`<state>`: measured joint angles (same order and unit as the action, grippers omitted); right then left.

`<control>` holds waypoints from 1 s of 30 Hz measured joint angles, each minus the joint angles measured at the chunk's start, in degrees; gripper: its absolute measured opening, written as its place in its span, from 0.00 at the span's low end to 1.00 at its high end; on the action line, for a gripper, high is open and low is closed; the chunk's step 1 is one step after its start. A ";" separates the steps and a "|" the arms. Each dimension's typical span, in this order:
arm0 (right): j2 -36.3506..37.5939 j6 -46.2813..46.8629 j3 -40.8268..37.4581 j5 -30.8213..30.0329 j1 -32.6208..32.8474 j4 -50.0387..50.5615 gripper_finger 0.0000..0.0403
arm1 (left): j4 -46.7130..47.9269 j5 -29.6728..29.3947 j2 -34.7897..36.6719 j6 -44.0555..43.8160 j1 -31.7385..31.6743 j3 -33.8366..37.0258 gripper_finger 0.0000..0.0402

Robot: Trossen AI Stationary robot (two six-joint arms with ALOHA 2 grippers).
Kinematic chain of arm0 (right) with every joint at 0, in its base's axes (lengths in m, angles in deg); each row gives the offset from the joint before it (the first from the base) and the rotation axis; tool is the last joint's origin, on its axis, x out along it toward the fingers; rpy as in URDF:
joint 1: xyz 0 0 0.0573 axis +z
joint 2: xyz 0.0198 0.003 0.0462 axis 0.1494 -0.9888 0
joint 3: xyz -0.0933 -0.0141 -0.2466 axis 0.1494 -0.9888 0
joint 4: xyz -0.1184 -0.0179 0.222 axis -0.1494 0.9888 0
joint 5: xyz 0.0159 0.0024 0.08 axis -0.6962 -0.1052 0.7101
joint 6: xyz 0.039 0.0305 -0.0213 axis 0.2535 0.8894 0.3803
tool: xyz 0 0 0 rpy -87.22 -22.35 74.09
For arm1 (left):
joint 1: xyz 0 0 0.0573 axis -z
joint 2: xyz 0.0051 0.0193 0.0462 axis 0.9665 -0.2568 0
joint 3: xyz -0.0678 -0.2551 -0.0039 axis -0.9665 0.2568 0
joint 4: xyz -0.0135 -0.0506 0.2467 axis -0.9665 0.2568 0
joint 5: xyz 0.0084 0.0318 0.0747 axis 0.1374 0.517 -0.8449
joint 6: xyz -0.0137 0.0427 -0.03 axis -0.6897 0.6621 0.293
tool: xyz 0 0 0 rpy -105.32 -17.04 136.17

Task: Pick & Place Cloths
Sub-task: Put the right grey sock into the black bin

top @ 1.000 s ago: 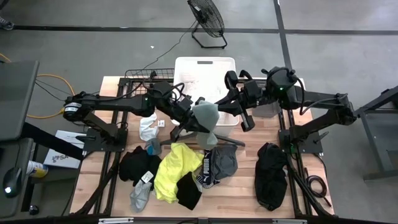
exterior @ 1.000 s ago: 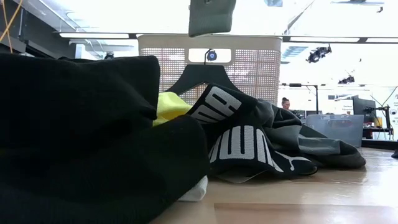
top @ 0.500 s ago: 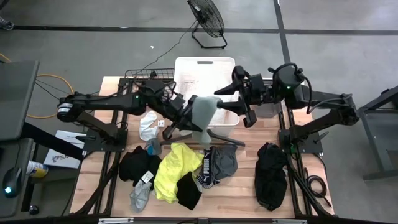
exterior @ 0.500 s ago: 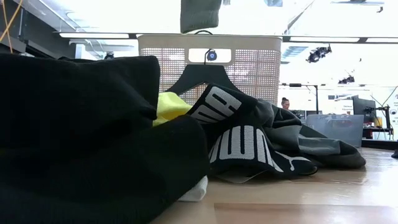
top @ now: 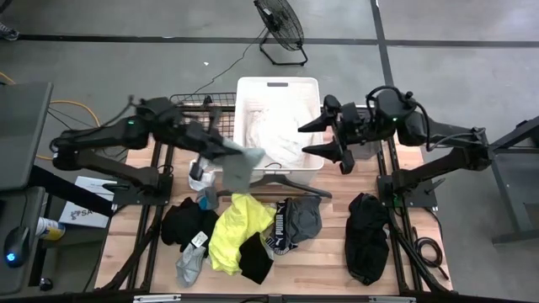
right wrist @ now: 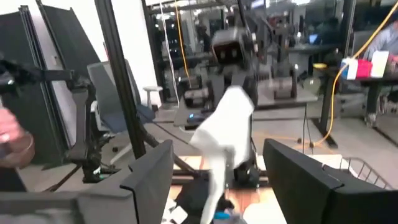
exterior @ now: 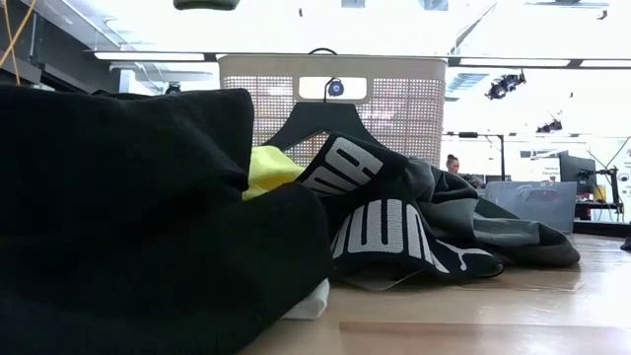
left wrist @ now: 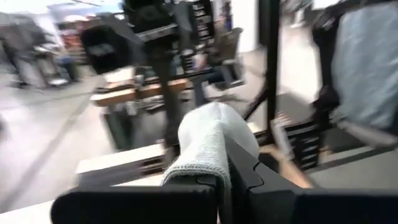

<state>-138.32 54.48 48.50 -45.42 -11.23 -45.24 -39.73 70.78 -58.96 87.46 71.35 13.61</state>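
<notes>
My left gripper (top: 222, 151) is shut on a small grey cloth (top: 241, 165), held in the air by the white basket's near left corner. The cloth's lower end shows at the top of the low view (exterior: 205, 4). My right gripper (top: 303, 140) is open and empty over the basket's right rim (top: 318, 109). A white lacy cloth (top: 271, 135) lies in the basket. On the table lie a neon yellow cloth (top: 227, 234), black cloths (top: 180, 224), a grey and black lettered one (top: 300, 220) and a small white one (top: 200, 173). My left gripper pinches the grey cloth between its two fingers at a bunched end (left wrist: 200, 167). The fingers reach from the table's left, roughly level. The rest of the cloth (top: 242, 168) hangs slack beyond and below the fingers, clear of the table.
A dark clothes hanger (top: 290, 182) hangs upright against the front of the basket. A black cloth heap (top: 367, 237) lies at the near right, a small grey cloth (top: 190, 266) at the near left. A wire rack (top: 195, 103) stands left of the basket.
My left gripper has drawn back toward the table's left edge, carrying the grey cloth from in front of the basket's middle to its near left corner; the cloth still hangs clear. My right gripper has pulled back a little toward the far right.
</notes>
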 joint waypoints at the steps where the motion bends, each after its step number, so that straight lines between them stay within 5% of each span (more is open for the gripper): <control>1: 0.00 0.46 0.00 -0.01 0.00 0.64 0.60 | 2.28 -1.28 1.56 1.76 0.00 0.00 0.00; 16: -0.24 0.42 0.00 -4.77 0.00 3.29 0.60 | 23.29 -29.62 16.10 9.59 0.02 0.06 0.00; 25: -1.17 0.40 0.00 -5.56 0.02 3.59 0.60 | 23.12 -56.24 15.32 11.20 0.02 7.05 0.00; 30: -1.57 0.20 -0.02 -6.02 0.00 4.13 0.60 | 18.56 -64.93 14.05 17.23 -0.02 12.13 0.00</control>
<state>-139.89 54.69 48.48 -51.44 -11.23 -41.11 -21.17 5.85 -44.91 104.69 71.33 25.74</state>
